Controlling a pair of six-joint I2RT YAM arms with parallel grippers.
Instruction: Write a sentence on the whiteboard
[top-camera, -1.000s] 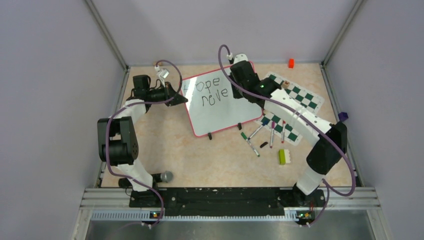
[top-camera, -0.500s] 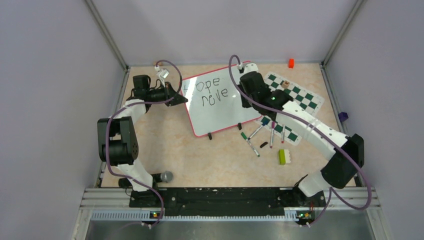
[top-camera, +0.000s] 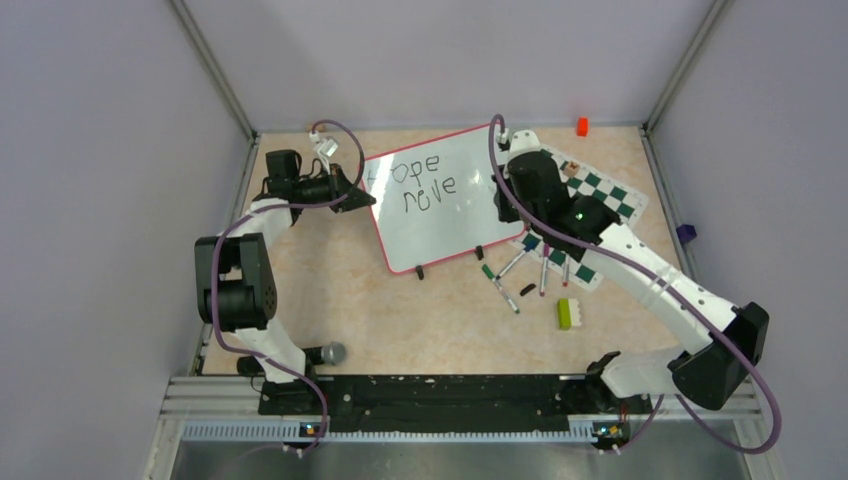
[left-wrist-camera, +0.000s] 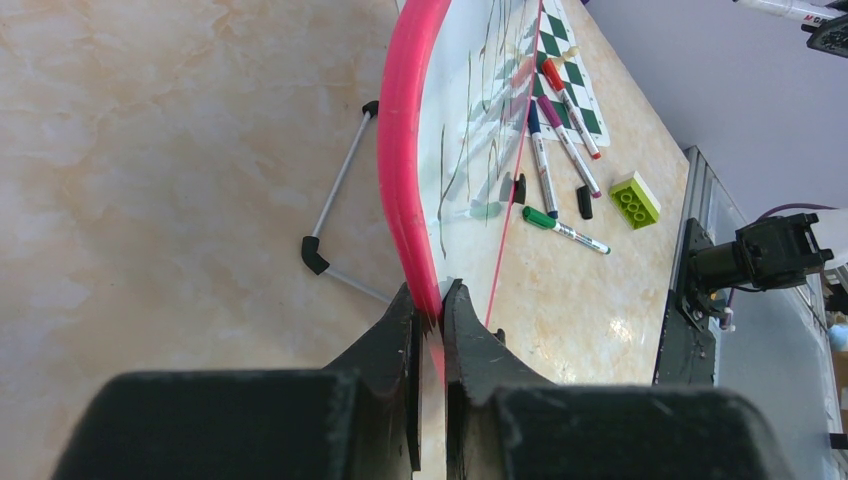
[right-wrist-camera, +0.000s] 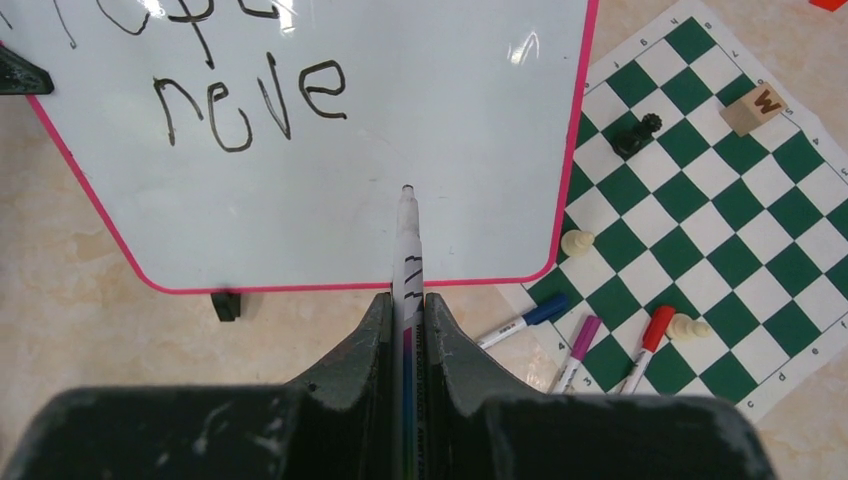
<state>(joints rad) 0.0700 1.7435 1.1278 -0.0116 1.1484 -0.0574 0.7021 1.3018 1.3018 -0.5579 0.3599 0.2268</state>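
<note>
The whiteboard (top-camera: 445, 225), white with a pink rim, lies tilted at the back middle of the table. The sentence (top-camera: 424, 180) reads "Hope" over "neve" in dark marker; the right wrist view shows "neve" (right-wrist-camera: 250, 100). My left gripper (top-camera: 361, 196) is shut on the board's left rim (left-wrist-camera: 405, 150), its jaws pinching the pink edge (left-wrist-camera: 430, 305). My right gripper (top-camera: 505, 205) hangs over the board's right edge, shut on a whiteboard marker (right-wrist-camera: 407, 255). The marker's tip (right-wrist-camera: 406, 190) points at blank board, below and right of "neve".
A green-and-white chess mat (top-camera: 600, 195) lies right of the board with several pieces and a wooden W block (right-wrist-camera: 752, 108). Several capped markers (top-camera: 530, 270) and a green brick (top-camera: 566, 313) lie in front. An orange block (top-camera: 582, 126) sits far back.
My right arm has swung to the right, carrying the marker from beside "neve" out to the board's right edge. The left gripper and the board have not moved.
</note>
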